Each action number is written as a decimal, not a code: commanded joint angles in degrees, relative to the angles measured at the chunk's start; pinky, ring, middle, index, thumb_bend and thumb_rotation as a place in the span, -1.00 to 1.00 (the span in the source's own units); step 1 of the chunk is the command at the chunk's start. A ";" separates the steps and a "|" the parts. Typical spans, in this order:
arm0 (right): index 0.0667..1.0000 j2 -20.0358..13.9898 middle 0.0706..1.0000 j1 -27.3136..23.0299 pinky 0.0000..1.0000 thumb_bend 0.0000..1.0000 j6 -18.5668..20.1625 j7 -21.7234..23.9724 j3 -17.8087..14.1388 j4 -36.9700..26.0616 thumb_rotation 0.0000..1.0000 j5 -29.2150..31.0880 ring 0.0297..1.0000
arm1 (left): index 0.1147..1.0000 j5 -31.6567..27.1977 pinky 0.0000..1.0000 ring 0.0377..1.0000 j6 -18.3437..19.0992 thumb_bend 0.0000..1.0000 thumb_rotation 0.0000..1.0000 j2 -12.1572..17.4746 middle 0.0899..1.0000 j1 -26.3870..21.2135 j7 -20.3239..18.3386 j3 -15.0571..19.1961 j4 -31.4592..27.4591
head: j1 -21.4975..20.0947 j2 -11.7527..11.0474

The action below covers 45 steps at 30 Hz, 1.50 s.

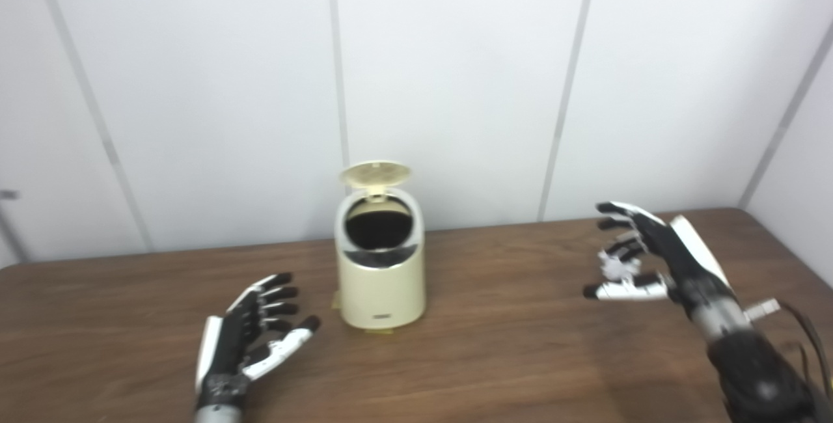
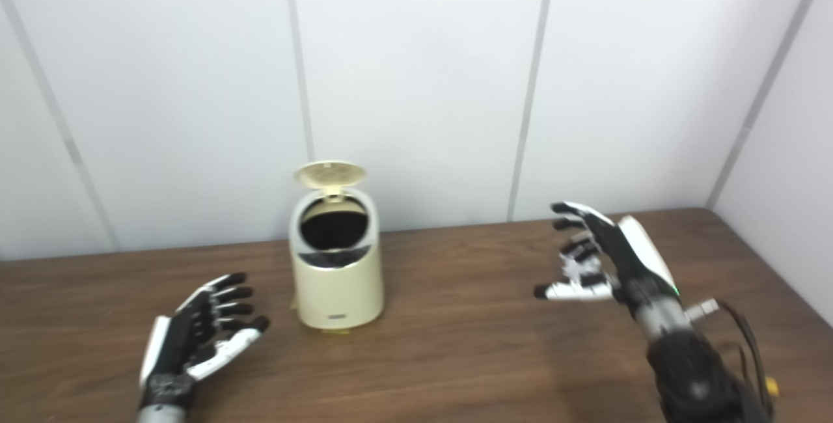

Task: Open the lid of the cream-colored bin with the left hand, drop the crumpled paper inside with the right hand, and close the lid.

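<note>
Cream bin [image 1: 381, 265] — between both hands

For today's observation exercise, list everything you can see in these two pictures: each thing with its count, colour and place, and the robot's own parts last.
Bin: one, cream, standing upright on the table a little left of centre, near the wall.
Lid: one, cream, hinged at the back of the bin, raised; the dark opening shows.
Table: one, dark brown wood, filling the lower part of the picture.
Wall: white panels with grey seams, behind the table.
Crumpled paper: one, whitish, between the right hand's thumb and fingers.
Left hand: one, black and white, low over the table left of the bin, fingers apart, holding nothing.
Right hand: one, black and white, raised at the right, fingers spread, apart from the bin.
</note>
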 commanded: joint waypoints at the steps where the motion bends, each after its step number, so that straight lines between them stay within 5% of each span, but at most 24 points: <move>1: 0.55 -2.76 0.52 -4.98 0.06 0.70 4.21 0.16 -0.92 -4.12 -0.88 -3.37 0.34 | 0.54 -0.48 0.14 0.29 -2.66 0.41 -0.65 1.12 0.39 -0.56 0.11 0.51 1.55 | -1.11 -0.52; 4: 0.58 -5.16 0.60 -7.62 -0.08 0.66 7.02 0.92 -1.32 -4.11 -0.91 -5.55 0.30 | 0.55 0.03 0.20 0.33 -4.21 0.35 -0.73 1.60 0.41 -0.98 0.58 0.78 3.16 | -3.29 -1.30; 12: 0.67 -9.12 0.63 -13.57 0.03 0.54 10.54 9.08 -1.04 -1.10 -0.92 -14.61 0.39 | 0.57 -1.30 0.22 0.37 -6.53 0.30 -0.80 2.39 0.43 -1.82 0.22 1.84 5.65 | -7.37 -1.86; 18: 0.66 -10.50 0.67 -17.61 0.27 0.65 10.54 14.98 2.12 6.74 -0.70 -20.88 0.61 | 0.50 -0.74 0.16 0.30 -9.11 0.29 -0.87 3.39 0.38 -2.66 0.45 1.71 7.23 | -8.02 -1.86; 22: 0.65 -10.60 0.69 -19.25 0.20 0.67 10.46 17.01 4.24 10.83 -0.69 -20.20 0.58 | 0.48 -1.66 0.17 0.31 -8.67 0.30 -0.89 3.36 0.38 -2.52 0.03 1.96 6.31 | -7.99 -1.71; 26: 0.66 -10.55 0.66 -20.84 0.44 0.70 10.52 19.56 7.35 13.87 -0.59 -21.76 0.63 | 0.45 -1.01 0.13 0.27 -8.48 0.31 -0.89 3.35 0.35 -2.25 0.34 1.88 5.81 | -7.82 -1.42; 34: 0.66 -8.95 0.65 -23.88 0.26 0.75 8.02 16.85 13.01 23.85 -0.60 -20.24 0.58 | 0.44 -0.54 0.25 0.39 -6.15 0.37 -0.82 3.45 0.43 -1.31 0.29 1.91 3.45 | -7.04 -0.47; 38: 0.56 -8.42 0.63 -24.85 0.41 0.76 6.58 15.12 15.13 27.65 -0.54 -20.51 0.61 | 0.45 -0.66 0.24 0.40 -5.79 0.36 -0.84 3.66 0.45 -1.08 -0.11 1.76 3.00 | -6.85 -0.24; 45: 0.50 -7.98 0.45 -25.63 0.27 0.72 4.93 12.31 18.47 32.08 -0.53 -21.32 0.42 | 0.48 -0.62 0.27 0.42 -4.05 0.36 -0.82 3.87 0.48 -0.61 -0.52 1.63 2.10 | -6.88 0.24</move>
